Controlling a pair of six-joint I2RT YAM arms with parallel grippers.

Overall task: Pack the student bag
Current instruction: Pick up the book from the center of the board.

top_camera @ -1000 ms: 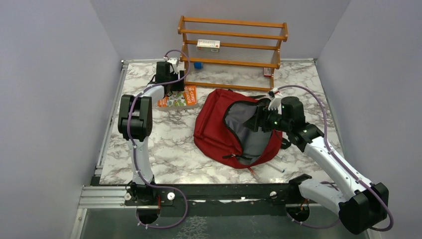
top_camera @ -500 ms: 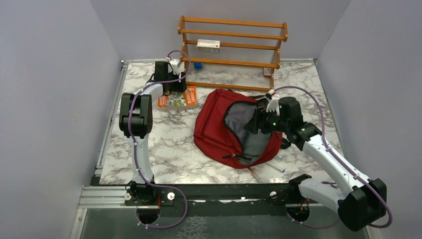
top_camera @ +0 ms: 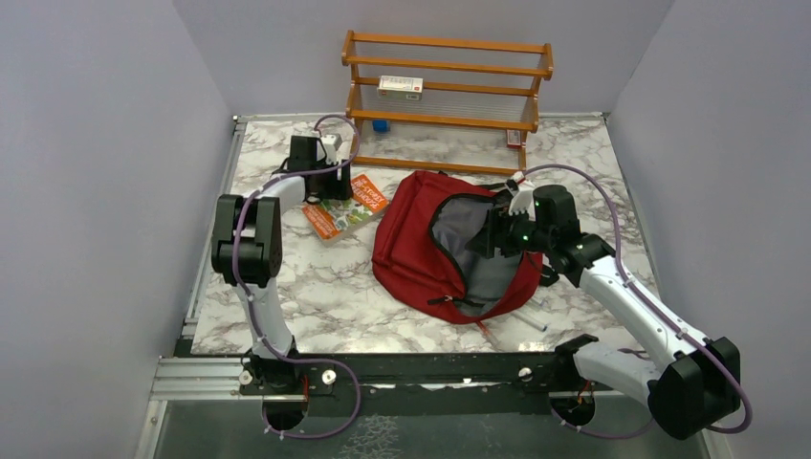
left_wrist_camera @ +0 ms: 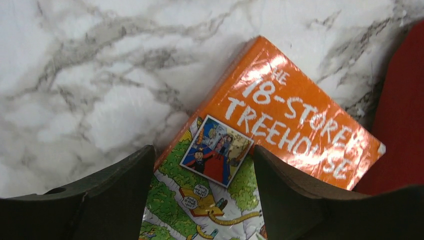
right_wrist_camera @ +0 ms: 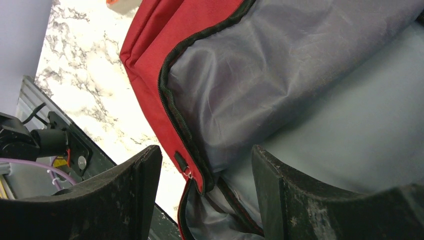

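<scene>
**A:** Left side first. What are the fingers doing?

**B:** The left gripper [left_wrist_camera: 202, 155] is released, with its fingers spread wide and low over an orange book [left_wrist_camera: 280, 115]. The book's near part lies between them, and its left edge sits right at the left finger. The title end slants out past the right fingertip. I cannot tell whether the fingers touch the cover.

**A:** And the student bag [top_camera: 411, 253]?

**B:** It lies unzipped on the marble table [top_camera: 316, 287]. Its red fabric shows just beyond the left gripper's right finger, close to the book's far corner.

**A:** The other arm?

**B:** The right gripper [right_wrist_camera: 205, 152] is also released, fingers apart, at the bag's mouth. The black zipper edge [right_wrist_camera: 172, 100] runs down between the fingers. The grey lining [right_wrist_camera: 300, 100] fills the space ahead of them and past the right finger. The red shell and the table lie out beyond the left finger.
</scene>
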